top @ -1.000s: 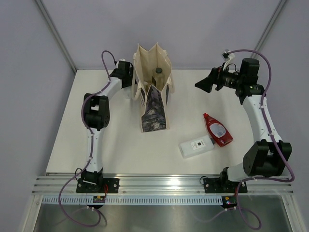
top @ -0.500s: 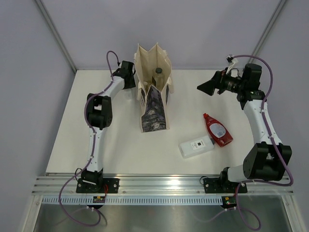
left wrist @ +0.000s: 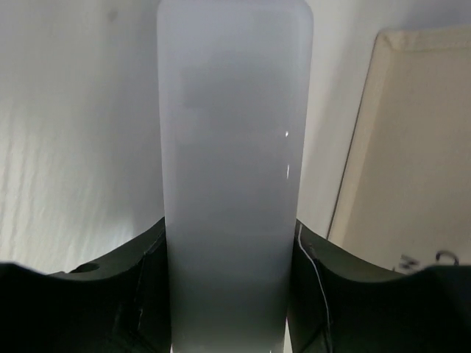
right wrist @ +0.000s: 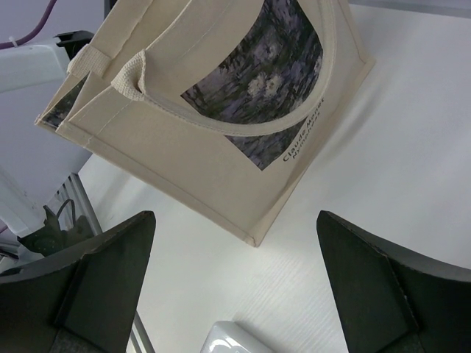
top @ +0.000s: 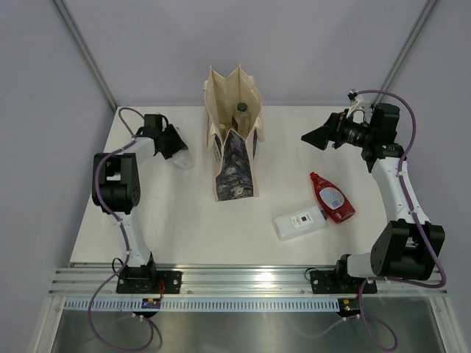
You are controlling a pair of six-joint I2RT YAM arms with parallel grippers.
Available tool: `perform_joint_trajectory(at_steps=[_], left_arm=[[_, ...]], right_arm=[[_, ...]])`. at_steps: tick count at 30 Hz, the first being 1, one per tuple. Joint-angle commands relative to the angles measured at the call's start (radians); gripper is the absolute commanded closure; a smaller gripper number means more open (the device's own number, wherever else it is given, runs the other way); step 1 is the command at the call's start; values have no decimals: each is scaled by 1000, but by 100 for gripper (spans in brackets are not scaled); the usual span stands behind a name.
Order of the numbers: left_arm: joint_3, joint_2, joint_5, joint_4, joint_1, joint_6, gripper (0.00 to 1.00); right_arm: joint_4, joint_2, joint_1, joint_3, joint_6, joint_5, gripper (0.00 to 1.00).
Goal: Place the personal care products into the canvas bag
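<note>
The left gripper (top: 175, 150) is clenching a frosted bottle (left wrist: 234, 169); the wrist view shows its two dark fingers pressing on either side of the pale, round-shouldered body. From above, gripper and bottle are sitting low over the table (top: 176, 220) near its far left corner, just to the left of the bag (top: 234, 147) and apart from it.

The bag is standing upright with its mouth open, and a dark-capped bottle (top: 241, 110) is showing inside. The right gripper (top: 313, 136) is hanging released and empty, raised on the far right, looking down at the bag's printed side. A red bottle (top: 331, 197) and a white flat bottle (top: 299, 223) are lying on the table to the right of the bag.

This looks like the pickup of the frosted bottle. The next move is calling for a lift clear of the rim, a carry rightward over the opening, then a release.
</note>
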State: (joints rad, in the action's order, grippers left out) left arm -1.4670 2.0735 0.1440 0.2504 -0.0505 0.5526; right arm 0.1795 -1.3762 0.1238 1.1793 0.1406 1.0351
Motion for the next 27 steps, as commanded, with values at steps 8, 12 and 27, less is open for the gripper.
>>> perform_joint_trajectory(at_steps=[8,12,27], left_arm=[[490,-415,463,-430,107,173,100],[623,-545,529,-523,117,228,100],[860,-1157,522,-654,117,444,100]], right_arm=[[-58,39,5,-29,25,42,1],[-54,31,5,-41,7,68,0],[84,0,5,-18,-170,69,1]])
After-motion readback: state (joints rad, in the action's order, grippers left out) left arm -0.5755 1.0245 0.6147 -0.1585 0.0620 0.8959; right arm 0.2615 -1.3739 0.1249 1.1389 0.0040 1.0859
